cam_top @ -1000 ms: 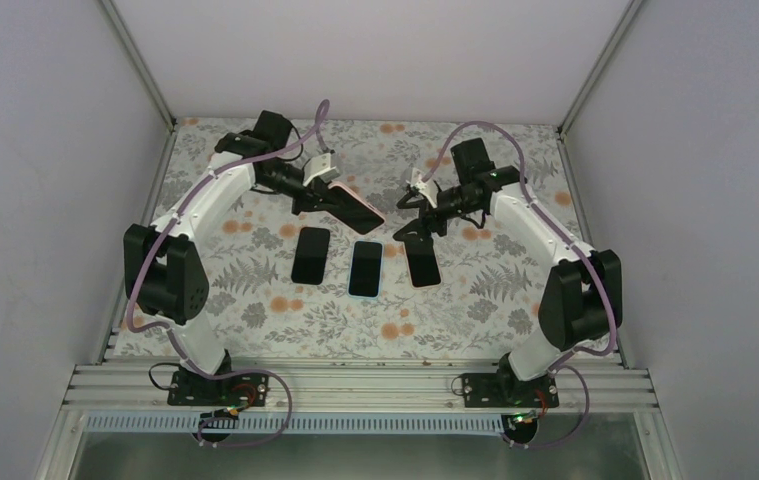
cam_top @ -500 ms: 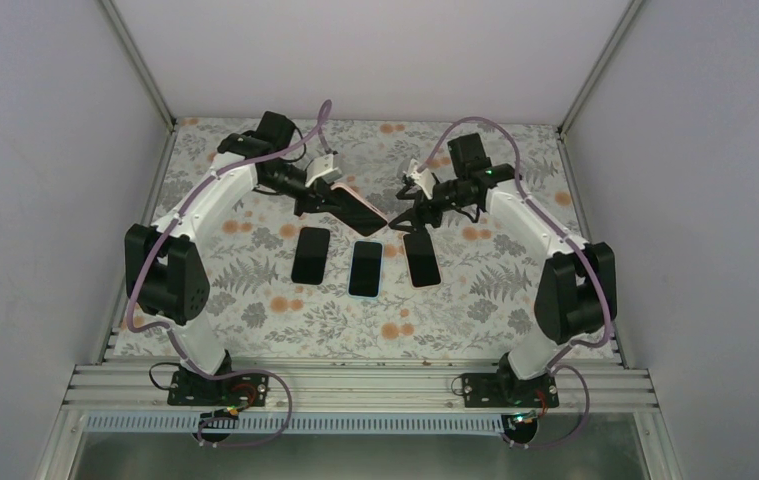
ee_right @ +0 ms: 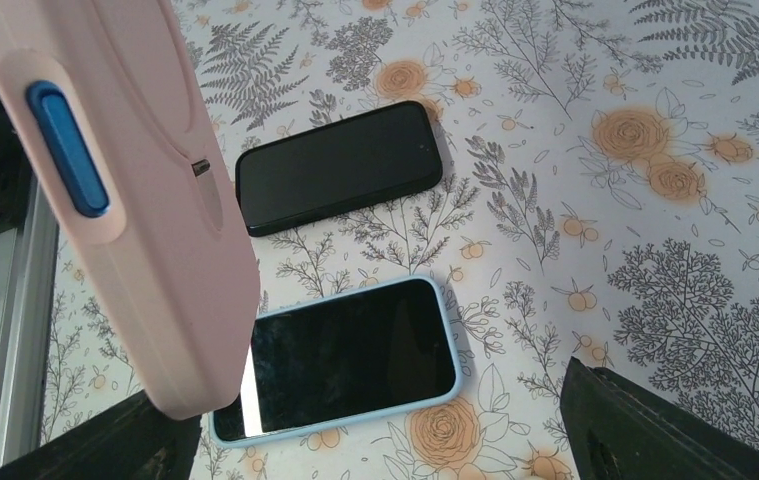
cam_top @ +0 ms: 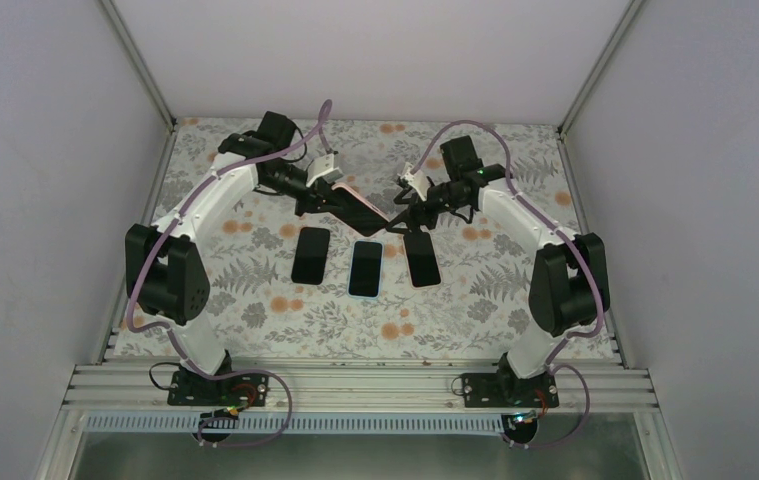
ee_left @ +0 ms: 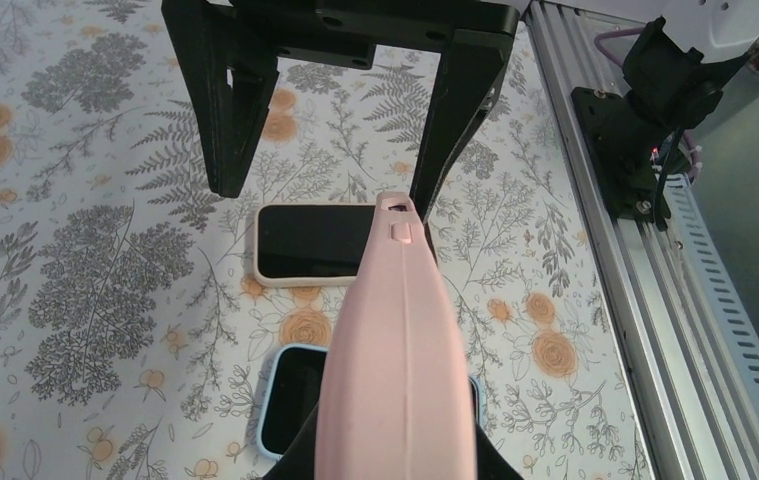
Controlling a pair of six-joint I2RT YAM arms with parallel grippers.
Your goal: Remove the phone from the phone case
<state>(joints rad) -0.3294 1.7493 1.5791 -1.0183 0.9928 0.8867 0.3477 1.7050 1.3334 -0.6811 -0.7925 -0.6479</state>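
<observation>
Four phones total here: three lie face up in a row on the floral tabletop, namely a black phone, a blue-cased phone in the middle and a cream-cased phone. The fourth, the pink-cased phone, hangs tilted in the air over the far side of that row, screen not yet out of its case. The left end effector is clamped onto one end of it, and the right end effector has its jaws spread wide, with the free end of the pink case poking in between them, nearer one finger and not pinched.
</observation>
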